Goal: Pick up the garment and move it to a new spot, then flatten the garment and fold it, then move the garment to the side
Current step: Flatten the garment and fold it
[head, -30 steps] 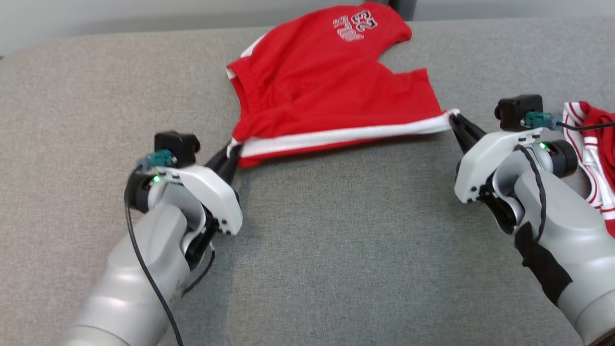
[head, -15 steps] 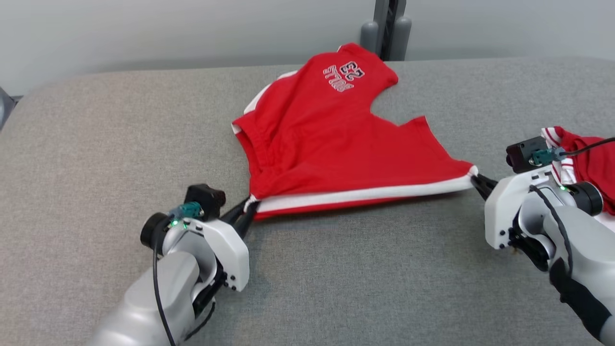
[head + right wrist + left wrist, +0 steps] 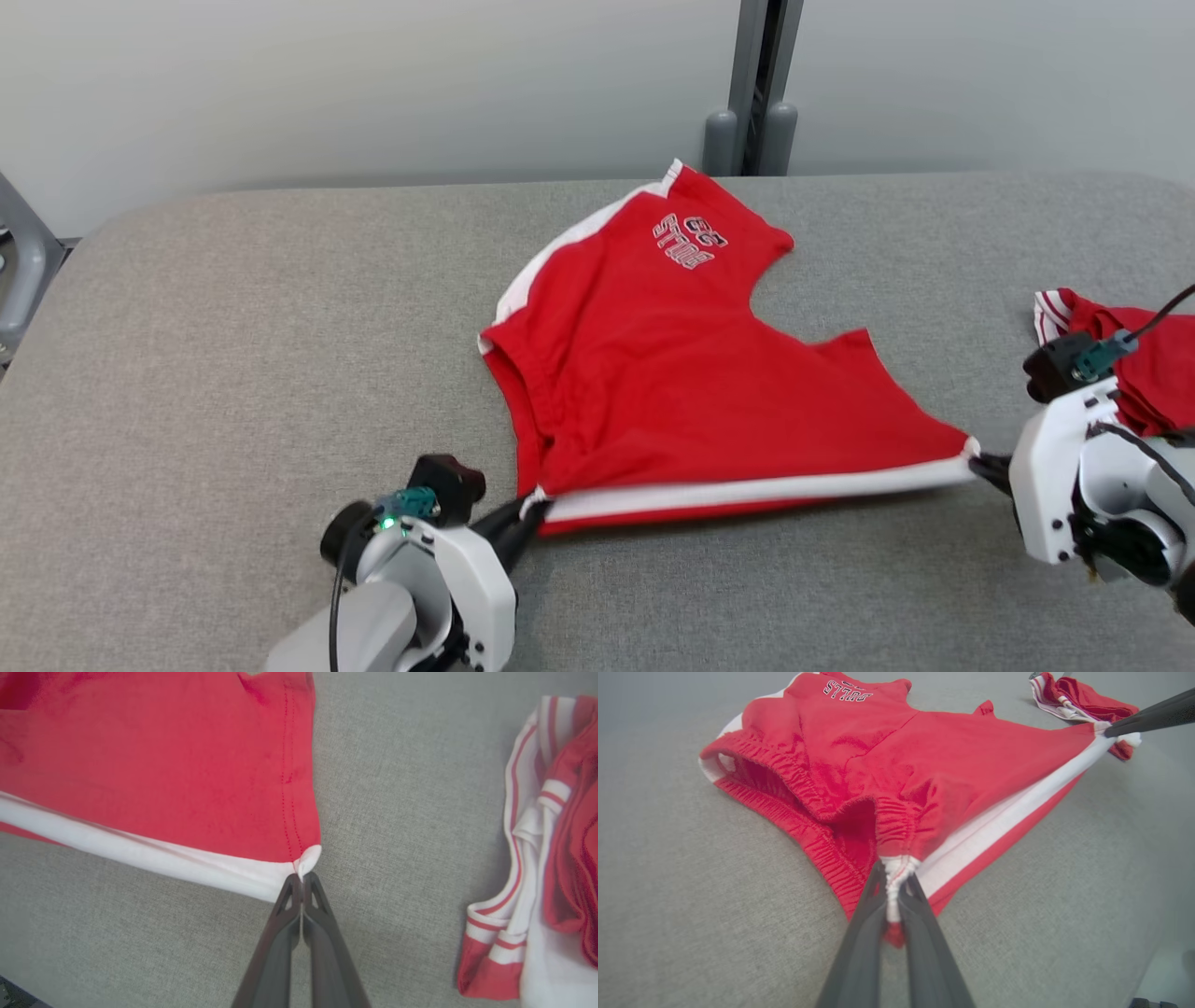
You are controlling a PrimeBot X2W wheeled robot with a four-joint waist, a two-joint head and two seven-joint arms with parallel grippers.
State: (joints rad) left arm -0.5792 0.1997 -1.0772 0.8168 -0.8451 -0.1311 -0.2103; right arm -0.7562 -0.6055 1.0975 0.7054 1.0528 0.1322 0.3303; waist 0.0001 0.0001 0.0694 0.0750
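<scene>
Red shorts (image 3: 691, 373) with a white side stripe and white lettering lie spread on the grey padded table, seen too in the left wrist view (image 3: 896, 765) and the right wrist view (image 3: 163, 765). My left gripper (image 3: 532, 509) is shut on the waistband end of the white stripe (image 3: 896, 877). My right gripper (image 3: 980, 462) is shut on the leg-hem corner of the same stripe (image 3: 303, 872). The stripe edge is stretched taut between the two grippers, slightly off the surface.
A second red and white striped garment (image 3: 1130, 355) lies crumpled at the table's right side, close behind my right wrist (image 3: 537, 858). A grey post (image 3: 756, 84) stands behind the table's far edge. Bare grey table (image 3: 233, 355) stretches to the left.
Both grippers have drawn the shorts toward the near edge, keeping the stripe taut. The head camera has tilted up, showing the wall and post behind the table.
</scene>
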